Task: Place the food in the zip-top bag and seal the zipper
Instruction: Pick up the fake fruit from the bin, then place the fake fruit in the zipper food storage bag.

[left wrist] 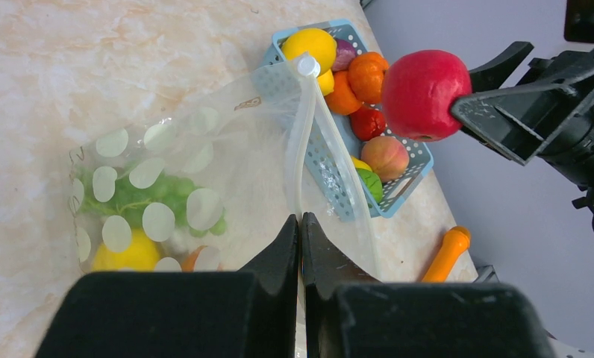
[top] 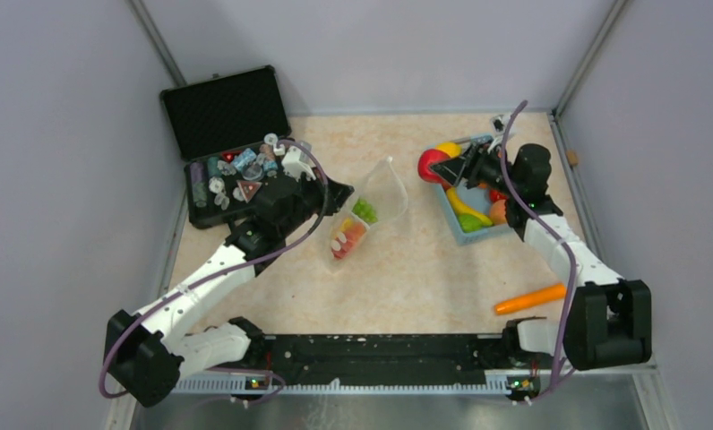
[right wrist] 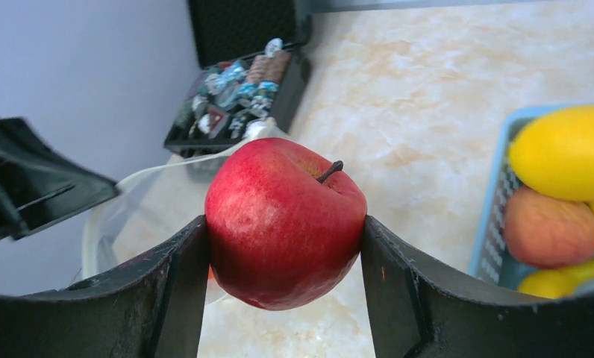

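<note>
The zip-top bag [top: 377,199] lies mid-table, its mouth held up; in the left wrist view [left wrist: 204,171] it holds green grapes [left wrist: 130,195], a yellow fruit and an orange piece. My left gripper [left wrist: 300,224] is shut on the zipper [left wrist: 297,142], the white strip at the bag's open edge. My right gripper [right wrist: 283,246] is shut on a red apple [right wrist: 283,220] and holds it in the air just left of the basket, right of the bag's mouth. The apple also shows in the top view [top: 432,164] and the left wrist view [left wrist: 426,95].
A light-blue slatted basket [top: 478,237] at the right holds several more toy fruits. An orange carrot [top: 530,298] lies near the right arm's base. An open black case [top: 227,134] of small trinkets stands at the back left, close behind my left arm.
</note>
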Robot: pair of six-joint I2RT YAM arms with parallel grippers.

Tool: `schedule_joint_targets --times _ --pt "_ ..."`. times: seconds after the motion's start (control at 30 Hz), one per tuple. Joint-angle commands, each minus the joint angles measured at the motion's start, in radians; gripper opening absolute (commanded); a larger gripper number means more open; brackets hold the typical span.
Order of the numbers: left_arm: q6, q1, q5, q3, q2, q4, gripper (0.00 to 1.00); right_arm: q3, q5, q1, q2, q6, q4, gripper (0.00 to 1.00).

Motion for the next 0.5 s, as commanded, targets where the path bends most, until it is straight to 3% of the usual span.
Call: schedule_joint_targets --times 0.0,0.3,0.47 --pt "-0.005 0.001 0.013 0.000 0.002 0.062 0.02 0.020 -0.158 0.038 -0.042 -0.018 0.131 0.51" --pt "-0.006 0.002 0.013 0.004 0.005 0.061 0.02 0.121 -0.171 0.166 0.001 -0.191 -0.054 0.51" --pt "-0.008 0.002 0.016 0.002 -0.002 0.052 0.02 0.137 -0.168 0.201 0.022 -0.209 -0.068 0.51"
